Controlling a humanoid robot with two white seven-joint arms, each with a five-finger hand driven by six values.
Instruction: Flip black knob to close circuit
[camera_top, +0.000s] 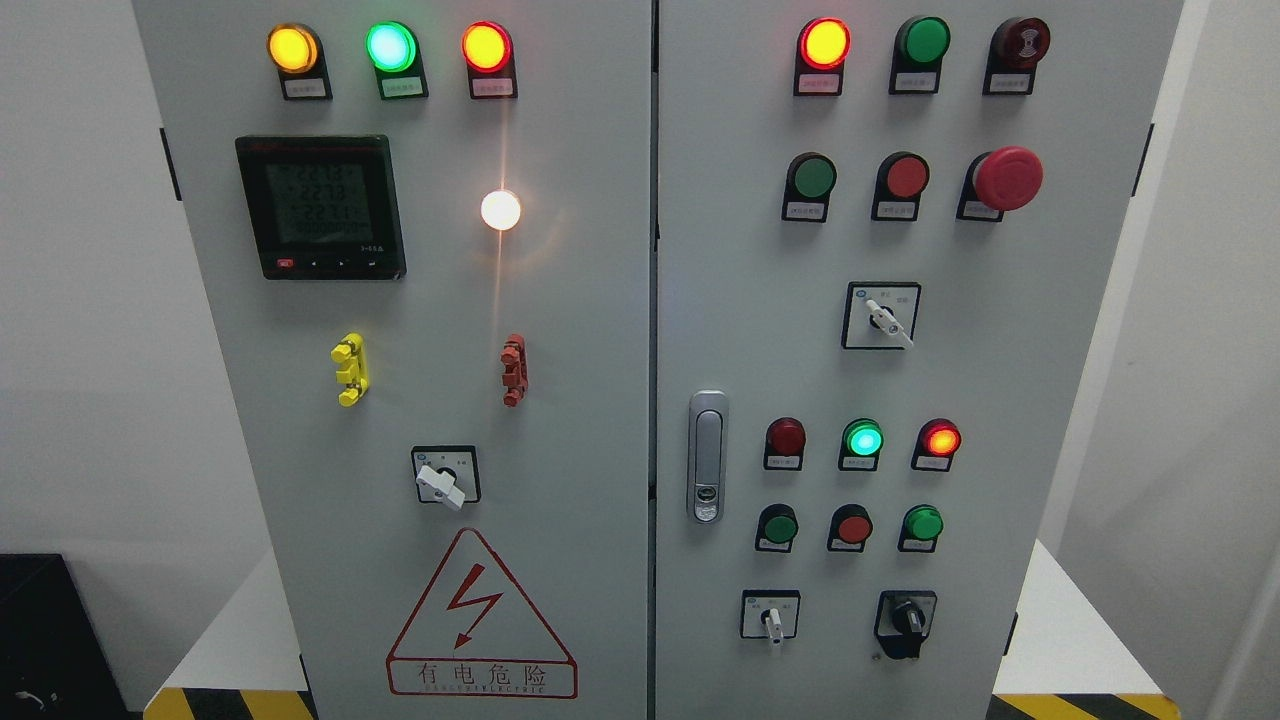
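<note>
Below lightning triangle (481, 612): "有电危险"

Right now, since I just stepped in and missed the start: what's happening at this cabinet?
Nothing is being handled yet. The head view faces a grey control cabinet with several lamps lit, and neither robot hand is in view. The black knob at the right door's lower right sits untouched, its grip roughly vertical.
</note>
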